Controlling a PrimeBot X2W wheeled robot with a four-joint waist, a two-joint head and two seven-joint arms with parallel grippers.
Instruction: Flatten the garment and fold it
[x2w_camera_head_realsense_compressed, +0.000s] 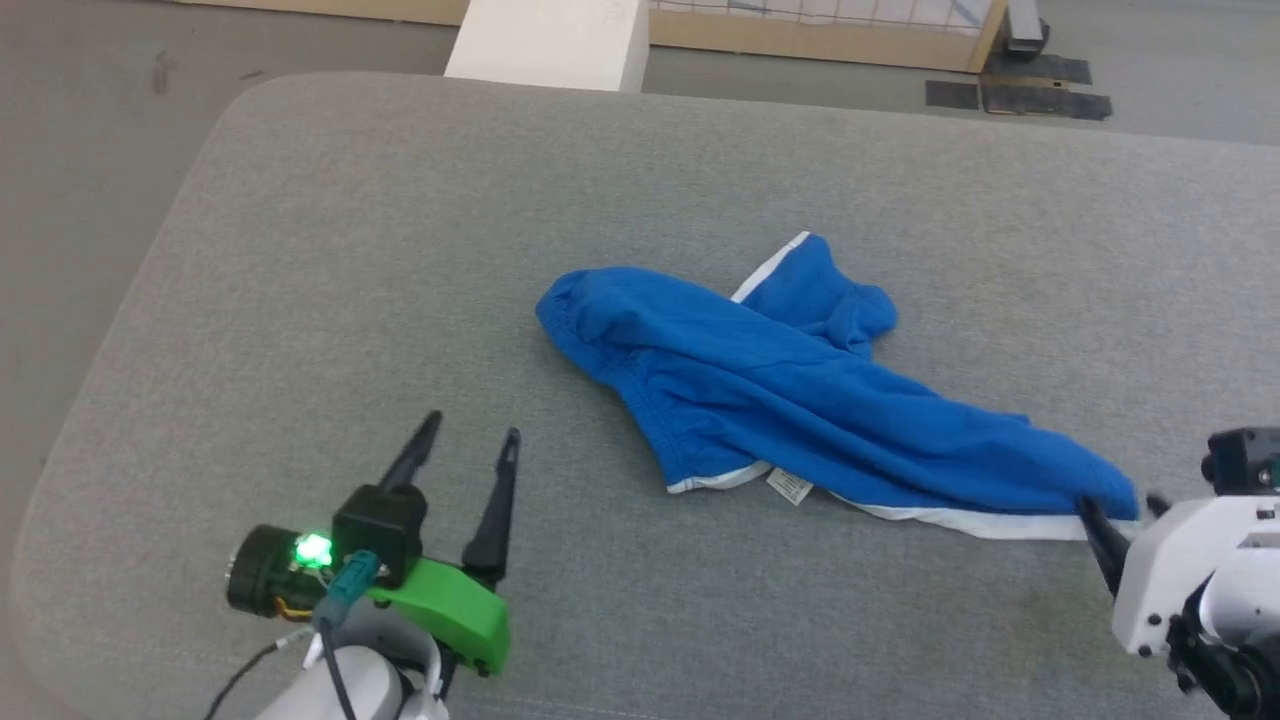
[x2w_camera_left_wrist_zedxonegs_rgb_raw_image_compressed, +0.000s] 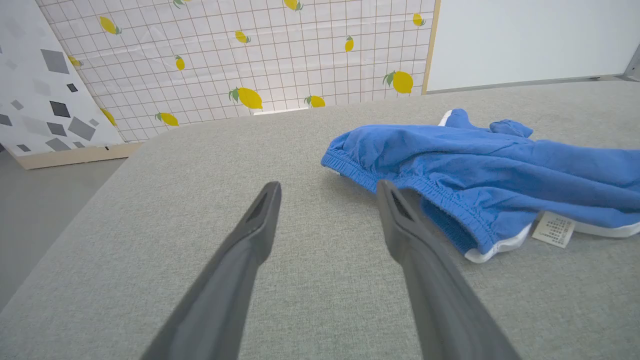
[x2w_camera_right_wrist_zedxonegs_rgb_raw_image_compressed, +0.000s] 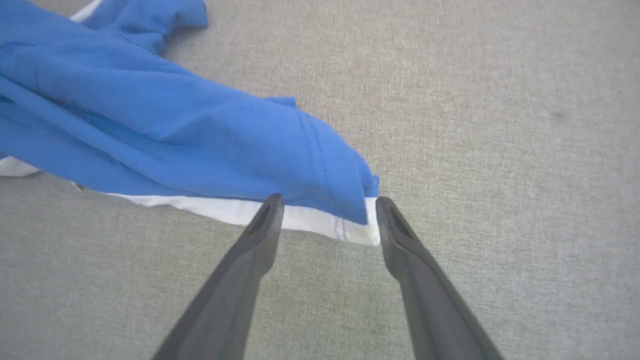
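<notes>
The garment (x2w_camera_head_realsense_compressed: 800, 400), bright blue shorts with white hems, lies crumpled and stretched diagonally across the grey padded table (x2w_camera_head_realsense_compressed: 400, 250). Its elastic waistband (x2w_camera_left_wrist_zedxonegs_rgb_raw_image_compressed: 400, 180) faces left and a small white tag (x2w_camera_head_realsense_compressed: 790, 486) sticks out at the near edge. My left gripper (x2w_camera_head_realsense_compressed: 472, 440) stands open on the near left, apart from the cloth; in the left wrist view (x2w_camera_left_wrist_zedxonegs_rgb_raw_image_compressed: 327, 192) the waistband lies just past its right finger. My right gripper (x2w_camera_right_wrist_zedxonegs_rgb_raw_image_compressed: 327, 205) is open at the garment's white-hemmed right corner (x2w_camera_right_wrist_zedxonegs_rgb_raw_image_compressed: 350, 227), which lies between its fingertips. In the head view the right gripper (x2w_camera_head_realsense_compressed: 1120, 510) sits at that corner.
The table's rounded left edge (x2w_camera_head_realsense_compressed: 110, 330) drops to a grey floor. A white block (x2w_camera_head_realsense_compressed: 550, 40) and a lemon-print panel (x2w_camera_left_wrist_zedxonegs_rgb_raw_image_compressed: 260, 60) stand beyond the far edge. Open grey surface lies all round the shorts.
</notes>
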